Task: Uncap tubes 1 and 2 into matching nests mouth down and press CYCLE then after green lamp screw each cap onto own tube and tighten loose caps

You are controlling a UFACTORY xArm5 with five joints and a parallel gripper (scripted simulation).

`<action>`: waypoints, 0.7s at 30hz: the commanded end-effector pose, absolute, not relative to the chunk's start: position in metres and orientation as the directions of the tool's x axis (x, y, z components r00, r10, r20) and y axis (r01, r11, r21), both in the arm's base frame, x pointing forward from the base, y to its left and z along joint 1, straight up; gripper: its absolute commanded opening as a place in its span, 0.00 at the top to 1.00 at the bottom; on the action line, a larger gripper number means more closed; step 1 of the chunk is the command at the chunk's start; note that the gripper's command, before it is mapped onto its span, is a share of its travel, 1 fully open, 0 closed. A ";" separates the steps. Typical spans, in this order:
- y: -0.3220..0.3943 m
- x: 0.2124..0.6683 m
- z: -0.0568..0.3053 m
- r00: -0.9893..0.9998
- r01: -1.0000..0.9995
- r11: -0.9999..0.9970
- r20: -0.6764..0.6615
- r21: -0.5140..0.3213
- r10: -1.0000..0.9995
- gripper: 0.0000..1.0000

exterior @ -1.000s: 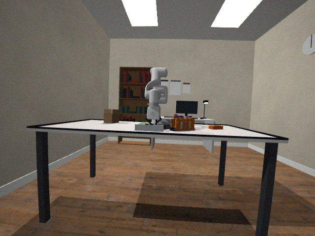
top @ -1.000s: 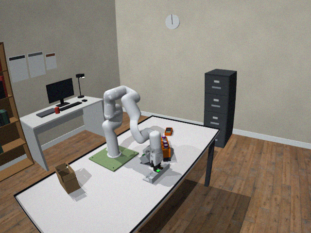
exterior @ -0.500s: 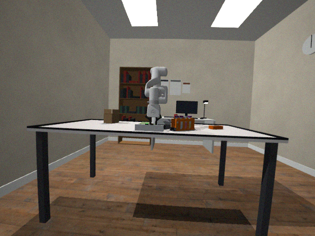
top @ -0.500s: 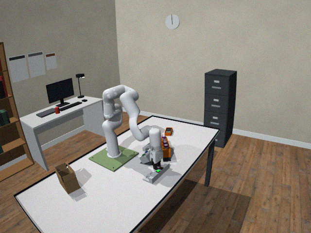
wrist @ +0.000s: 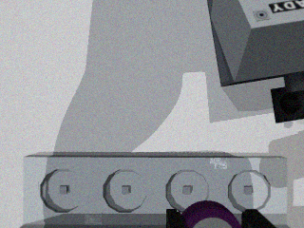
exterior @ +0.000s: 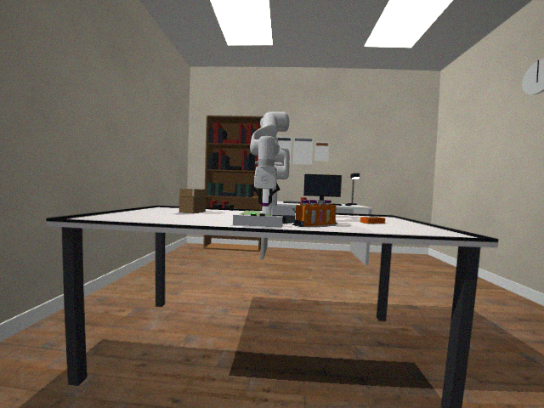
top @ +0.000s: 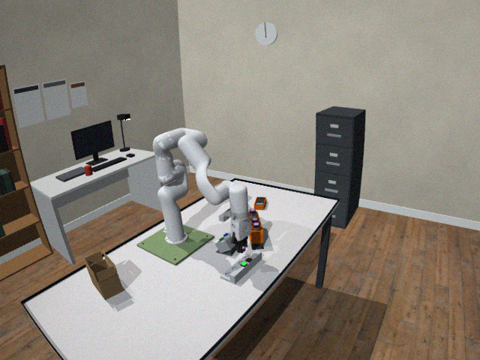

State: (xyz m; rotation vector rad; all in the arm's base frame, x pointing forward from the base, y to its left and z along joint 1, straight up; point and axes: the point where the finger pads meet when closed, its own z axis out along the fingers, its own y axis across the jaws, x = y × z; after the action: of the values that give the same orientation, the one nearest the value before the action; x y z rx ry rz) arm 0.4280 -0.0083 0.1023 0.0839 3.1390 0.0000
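up and to the right of the claw in the wrist view, the sloped top of a grey box-shaped key housing [wrist: 247, 47] carries black capital letters "ady", cut off by the picture's edge. a small pale mark on the top face of the long grey cap tray [wrist: 142, 163], just above the claw, is too blurred to read. the white wall sheets and the round wall clock in the wider views show no readable text.

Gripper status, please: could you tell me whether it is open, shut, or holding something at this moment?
Gripper: shut on a purple cap, held above the cap tray.
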 end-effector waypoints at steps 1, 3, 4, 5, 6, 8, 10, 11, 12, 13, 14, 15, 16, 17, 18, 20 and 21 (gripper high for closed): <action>-0.008 0.428 0.138 -0.999 0.053 0.999 -0.004 -0.008 0.053 1.00; -0.008 0.428 0.148 -0.999 0.053 0.999 -0.004 -0.008 0.053 1.00; -0.008 0.428 0.153 -0.999 0.053 0.999 -0.004 -0.008 0.053 1.00; -0.008 0.428 0.158 -0.999 0.053 0.999 -0.004 -0.008 0.053 1.00; -0.008 0.428 0.162 -0.999 0.053 0.999 -0.004 -0.008 0.053 1.00; -0.008 0.428 0.162 -0.999 0.053 0.999 -0.004 -0.008 0.053 1.00; -0.008 0.428 0.162 -0.999 0.053 0.999 -0.004 -0.008 0.053 1.00; -0.008 0.428 0.162 -0.999 0.053 0.999 -0.004 -0.008 0.053 1.00; -0.008 0.428 0.162 -0.999 0.053 0.999 -0.004 -0.008 0.053 1.00; -0.008 0.428 0.162 -0.999 0.053 0.999 -0.004 -0.008 0.053 1.00; -0.008 0.428 0.162 -0.999 0.053 0.999 -0.004 -0.008 0.053 1.00; -0.008 0.428 0.162 -0.999 0.053 0.999 -0.004 -0.008 0.053 1.00; 0.000 0.426 0.162 -0.991 0.136 0.991 -0.005 -0.007 0.136 1.00; 0.008 0.423 0.162 -0.976 0.218 0.976 -0.005 -0.007 0.218 1.00; 0.016 0.420 0.162 -0.954 0.299 0.954 -0.006 -0.006 0.299 1.00; 0.024 0.418 0.162 -0.934 0.356 0.934 -0.006 -0.005 0.356 1.00; 0.027 0.416 0.162 -0.925 0.379 0.925 -0.006 -0.005 0.379 1.00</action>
State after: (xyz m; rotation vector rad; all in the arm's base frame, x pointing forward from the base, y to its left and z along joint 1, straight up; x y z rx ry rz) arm 0.4243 0.0007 0.1597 0.2184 3.1354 -0.0002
